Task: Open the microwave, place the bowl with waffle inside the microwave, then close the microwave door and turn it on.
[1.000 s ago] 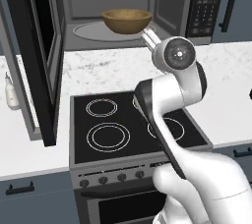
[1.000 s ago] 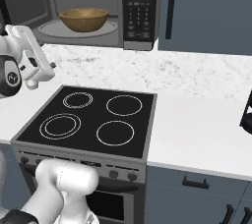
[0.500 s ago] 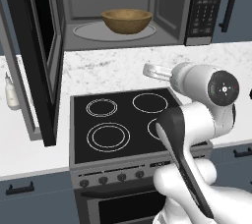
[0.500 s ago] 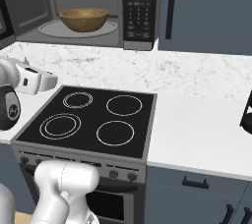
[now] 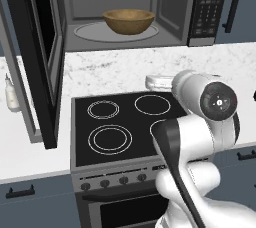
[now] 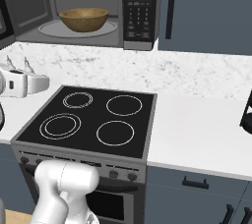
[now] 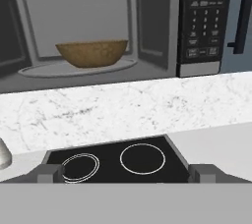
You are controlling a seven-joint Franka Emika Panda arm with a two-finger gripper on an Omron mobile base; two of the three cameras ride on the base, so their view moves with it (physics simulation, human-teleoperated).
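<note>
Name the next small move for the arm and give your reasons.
Probably swing the arm left to the microwave door and push it shut. The bowl already sits on the turntable inside the microwave, the door stands wide open, and the gripper is open, empty and backed off above the stove.

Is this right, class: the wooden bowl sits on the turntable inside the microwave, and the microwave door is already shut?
Not quite. The bowl does sit on the turntable inside the microwave, but the microwave door is open, swung out to the left. The left base view shows it.
</note>
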